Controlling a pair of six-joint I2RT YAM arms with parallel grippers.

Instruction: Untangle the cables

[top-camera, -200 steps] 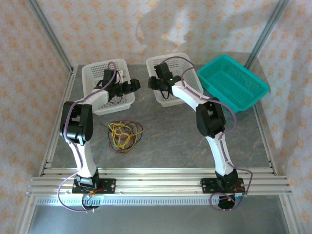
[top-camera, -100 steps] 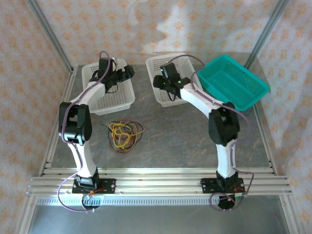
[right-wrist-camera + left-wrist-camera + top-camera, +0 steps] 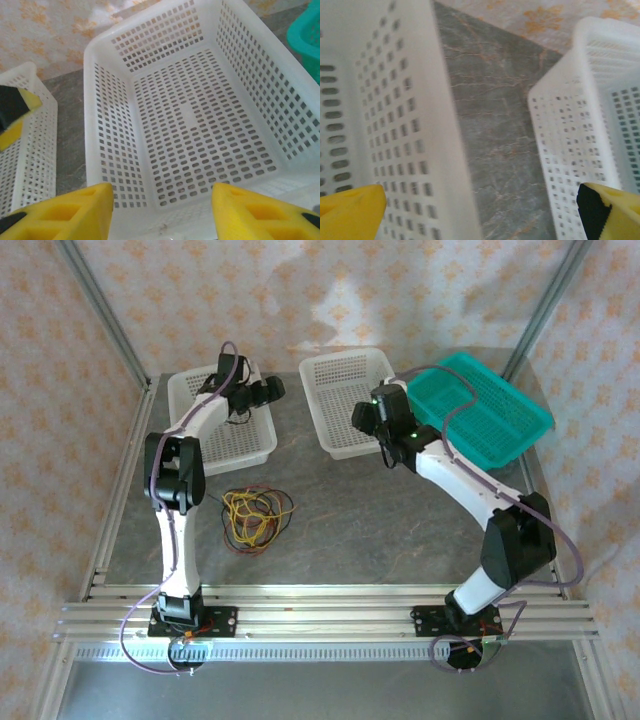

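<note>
Cables [image 3: 255, 518] have not moved: the red, yellow and black tangle lies on the table [image 3: 350, 530] near the left arm [image 3: 170, 480]. Right end effector [image 3: 362, 423] has pulled back from the middle basket [image 3: 335, 380], fingers half open. Left end effector [image 3: 270, 390], spread wide, hangs by the left basket [image 3: 195, 390]. Both are far from the cables; untangling has not begun.

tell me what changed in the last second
The right arm swung outward to its right, drawing the open right pincer back from over the middle white basket to that basket's right edge. The left pincer, also open, moved away toward the left basket's far right corner. Nothing was gripped. The cables and baskets stayed put.
</note>
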